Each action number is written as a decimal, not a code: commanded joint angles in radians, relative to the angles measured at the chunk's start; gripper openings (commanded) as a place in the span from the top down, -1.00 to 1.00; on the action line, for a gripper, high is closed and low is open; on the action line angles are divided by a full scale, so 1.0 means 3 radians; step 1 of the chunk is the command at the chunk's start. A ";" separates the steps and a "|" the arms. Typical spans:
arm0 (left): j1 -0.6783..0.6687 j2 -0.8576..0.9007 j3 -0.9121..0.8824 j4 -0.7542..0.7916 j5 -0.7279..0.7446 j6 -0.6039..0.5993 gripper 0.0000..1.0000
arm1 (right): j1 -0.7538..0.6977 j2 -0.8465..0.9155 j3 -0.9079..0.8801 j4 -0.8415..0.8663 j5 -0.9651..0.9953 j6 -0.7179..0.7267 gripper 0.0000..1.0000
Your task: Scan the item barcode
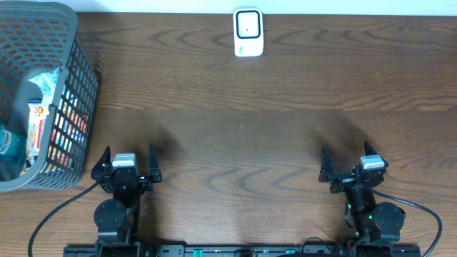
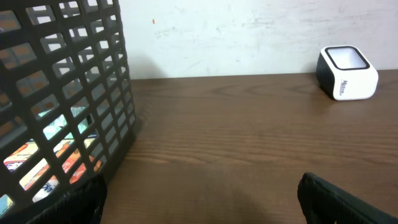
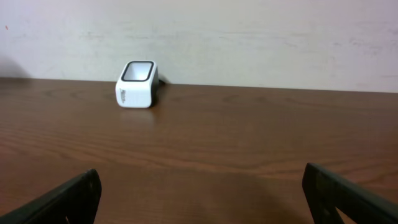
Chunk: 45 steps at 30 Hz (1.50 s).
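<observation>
- Left gripper (image 1: 129,158) sits at the near left edge of the wooden table (image 1: 235,128), jaws spread wide with nothing between them. In its own wrist view only the dark fingertips (image 2: 68,205) show, cut off at the bottom corners.
- Right gripper (image 1: 348,163) sits at the near right edge, likewise wide open and holding nothing. Its wrist view also crops its fingertips (image 3: 348,193) at the lower corners.
- Black cables (image 1: 50,218) trail from the arm bases toward the near edge, partly out of frame.
- At the left edge stands a dark grey mesh basket (image 1: 75,93), just to the far left of the left gripper. The overhead frame cuts off its left side.
- Inside the basket lie several colourful packets (image 1: 39,121), piled together and seen partly through the mesh. How many there are is hard to tell, their printing is too small to read, and no barcode can be made out on any of them.
- A white barcode scanner (image 1: 248,32) with a dark-framed pale window stands at the far edge near the centre, well apart from both grippers and the basket. The lettering on its side is too small to read.
- Behind the scanner, in the wrist views, rises a pale, scuffed wall (image 3: 249,37).
</observation>
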 commanded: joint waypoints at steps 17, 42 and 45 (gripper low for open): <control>0.0008 -0.0006 0.0023 -0.0154 0.0868 -0.0814 -0.96 | 0.0000 -0.0003 -0.0004 -0.0014 0.0041 0.0045 -0.99; 0.0008 0.1612 0.1348 -0.0754 0.1086 -0.0881 -0.95 | 0.0000 -0.0003 -0.0004 -0.0015 0.0041 0.0045 -0.98; 0.0008 0.1750 0.1450 -0.0748 0.1456 -0.0882 -0.96 | 0.0000 -0.0003 -0.0004 -0.0015 0.0041 0.0045 -0.99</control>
